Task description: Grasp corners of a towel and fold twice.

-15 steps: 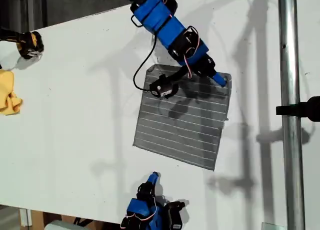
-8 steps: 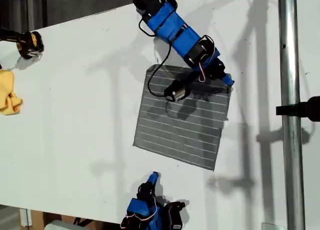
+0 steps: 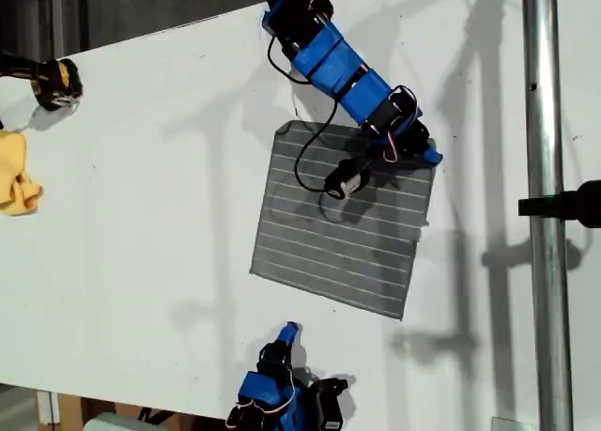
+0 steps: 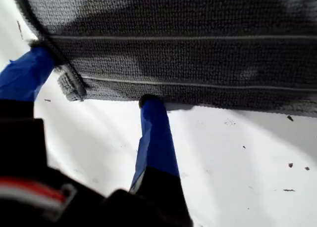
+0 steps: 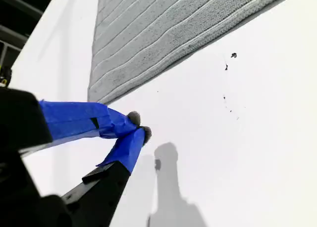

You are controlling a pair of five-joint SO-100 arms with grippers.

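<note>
my first tool [image 3: 427, 155] has slid along the towel [image 3: 343, 223] to its far corner [image 4: 69, 86].
its jaws gape around that corner, nothing gripped yet; my second tool [image 5: 138, 128], pinched closed and empty, waits on the bench [image 3: 141, 215].

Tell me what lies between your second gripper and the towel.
Nothing but bare white table: my second gripper sits short of the towel's near edge, apart from it, as the second wrist view and the exterior view show.

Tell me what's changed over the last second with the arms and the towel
My first gripper has swung toward the exterior view's right along the towel's far edge, and now sits at that corner with its fingers either side of it, open, nothing lifted yet. The towel stayed flat in the same spot. My second gripper stayed shut near the table's edge, and the yellow cloth hasn't moved.
</note>
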